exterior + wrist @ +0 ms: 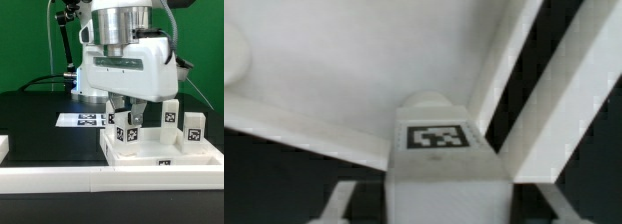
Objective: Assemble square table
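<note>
Gripper: at the center of the exterior view, pointing down, its jaws clenched around 1 white leg.
Held leg: upright, its black-and-white tag facing the camera; in the wrist view the leg stands between the 2 fingers.
Tabletop: white square slab, lower right of the exterior view, lying flat against the long white rail.
Other legs: 3 stand upright on the slab, 1 just left of and behind the held leg, 1 right of center, 1 further right.
Marker board: flat on the black table, left of center.

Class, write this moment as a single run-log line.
phase: leg fitting | claw: shut on leg | leg: upright over tabletop | other legs: standing on tabletop
</note>
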### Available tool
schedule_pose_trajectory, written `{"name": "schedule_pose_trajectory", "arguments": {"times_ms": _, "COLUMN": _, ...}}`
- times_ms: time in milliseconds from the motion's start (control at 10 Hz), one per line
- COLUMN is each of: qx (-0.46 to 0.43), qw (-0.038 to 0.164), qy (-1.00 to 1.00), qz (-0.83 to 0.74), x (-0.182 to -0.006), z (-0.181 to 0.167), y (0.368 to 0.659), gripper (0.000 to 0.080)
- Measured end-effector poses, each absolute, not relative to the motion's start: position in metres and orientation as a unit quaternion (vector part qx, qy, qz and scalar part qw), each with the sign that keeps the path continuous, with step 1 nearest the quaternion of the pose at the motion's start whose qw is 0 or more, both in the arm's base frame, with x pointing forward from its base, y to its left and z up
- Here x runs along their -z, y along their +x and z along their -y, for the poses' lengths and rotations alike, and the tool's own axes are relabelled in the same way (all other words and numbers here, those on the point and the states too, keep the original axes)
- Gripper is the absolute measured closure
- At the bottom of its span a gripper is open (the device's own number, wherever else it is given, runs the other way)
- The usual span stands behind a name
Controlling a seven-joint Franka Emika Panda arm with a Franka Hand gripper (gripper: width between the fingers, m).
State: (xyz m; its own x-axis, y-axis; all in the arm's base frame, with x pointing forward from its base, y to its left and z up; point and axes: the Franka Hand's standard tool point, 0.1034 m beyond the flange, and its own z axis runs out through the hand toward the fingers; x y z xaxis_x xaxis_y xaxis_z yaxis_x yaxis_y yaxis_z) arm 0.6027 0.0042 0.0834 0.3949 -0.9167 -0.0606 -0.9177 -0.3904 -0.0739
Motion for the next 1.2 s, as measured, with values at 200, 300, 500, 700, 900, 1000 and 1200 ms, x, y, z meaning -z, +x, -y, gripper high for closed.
{"name": "schedule_pose_trajectory", "arguments": {"times_ms": 200, "qx": -0.008, "qw": 0.051, "qy": -0.816, "qz": -0.575, "x": -0.0834, "z": -0.0045, "y": 0.6029, "gripper": 0.0509}}
{"name": "schedule_pose_trajectory", "arguments": {"times_ms": 300, "qx": -0.007, "qw": 0.051, "qy": -0.824, "qz": -0.565, "x": -0.0834, "z": -0.0045, "y": 0.6028, "gripper": 0.0509}}
{"name": "schedule_pose_trajectory", "arguments": {"times_ms": 500, "qx": -0.008, "qw": 0.037, "qy": -0.863, "qz": -0.504, "x": -0.0847, "z": -0.0100, "y": 0.6038, "gripper": 0.0280}}
{"name": "schedule_pose_trajectory", "arguments": {"times_ms": 700, "qx": 0.002, "qw": 0.039, "qy": -0.916, "qz": -0.400, "x": -0.0880, "z": -0.0113, "y": 0.6081, "gripper": 0.0173}}
{"name": "schedule_pose_trajectory", "arguments": {"times_ms": 900, "qx": 0.005, "qw": 0.040, "qy": -0.955, "qz": -0.294, "x": -0.0878, "z": -0.0094, "y": 0.6078, "gripper": 0.0157}}
{"name": "schedule_pose_trajectory", "arguments": {"times_ms": 1000, "qx": 0.006, "qw": 0.038, "qy": -0.963, "qz": -0.268, "x": -0.0875, "z": -0.0090, "y": 0.6077, "gripper": 0.0151}}
{"name": "schedule_pose_trajectory", "arguments": {"times_ms": 1200, "qx": 0.009, "qw": 0.037, "qy": -0.982, "qz": -0.185, "x": -0.0873, "z": -0.0084, "y": 0.6076, "gripper": 0.0150}}
